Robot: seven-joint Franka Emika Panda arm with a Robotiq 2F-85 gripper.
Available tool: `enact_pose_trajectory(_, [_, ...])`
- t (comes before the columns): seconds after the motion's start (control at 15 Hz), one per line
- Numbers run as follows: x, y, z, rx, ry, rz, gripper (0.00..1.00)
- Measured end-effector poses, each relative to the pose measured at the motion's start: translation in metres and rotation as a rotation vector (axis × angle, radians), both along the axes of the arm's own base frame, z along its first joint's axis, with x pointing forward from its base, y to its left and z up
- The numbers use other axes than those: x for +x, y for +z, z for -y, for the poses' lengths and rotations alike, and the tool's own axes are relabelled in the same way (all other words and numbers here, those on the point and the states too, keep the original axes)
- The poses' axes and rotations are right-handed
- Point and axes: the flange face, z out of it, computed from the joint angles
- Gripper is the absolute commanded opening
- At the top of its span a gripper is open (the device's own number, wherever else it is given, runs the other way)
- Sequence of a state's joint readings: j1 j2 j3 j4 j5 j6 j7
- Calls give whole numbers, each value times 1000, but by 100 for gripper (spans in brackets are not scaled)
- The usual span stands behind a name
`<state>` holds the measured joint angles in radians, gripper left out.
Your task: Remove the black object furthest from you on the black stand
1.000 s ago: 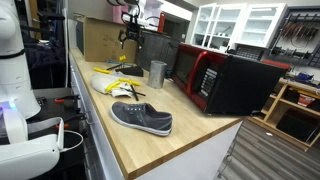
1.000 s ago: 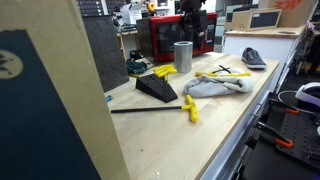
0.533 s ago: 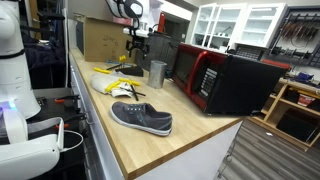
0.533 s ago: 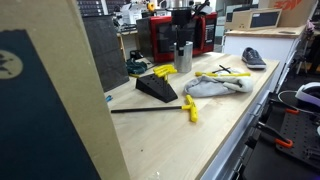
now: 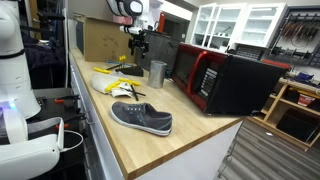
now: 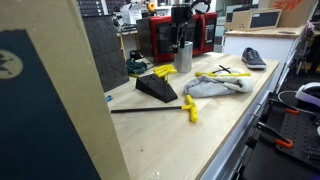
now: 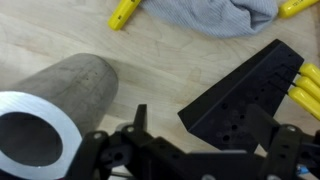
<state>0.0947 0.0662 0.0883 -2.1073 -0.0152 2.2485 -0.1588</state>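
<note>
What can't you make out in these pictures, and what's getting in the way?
Items on the black stand: cut off by the wrist view's right edge; only yellow ends show.
Same stand in an exterior view: too small for detail.
Gripper opening: tiny and dark in both exterior views, murky in wrist view.

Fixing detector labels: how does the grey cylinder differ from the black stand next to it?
Shape: the grey cylinder is a round tube with an open top; the black stand is a wedge with a sloped, hole-dotted face.
Colour: the cylinder is dull metallic grey, the stand matte black.
Height: in an exterior view the cylinder stands upright, taller than the low stand.
Shared: both sit on the wooden countertop, side by side, not touching.
</note>
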Motion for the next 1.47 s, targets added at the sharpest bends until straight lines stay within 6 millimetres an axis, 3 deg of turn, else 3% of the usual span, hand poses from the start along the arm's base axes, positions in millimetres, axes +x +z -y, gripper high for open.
enact_pose_trajectory(0.93, [-33,91,-1,104,-720,-30,100])
enact_pose_trajectory(1.47, [-50,125,4,120,-817,-11,100])
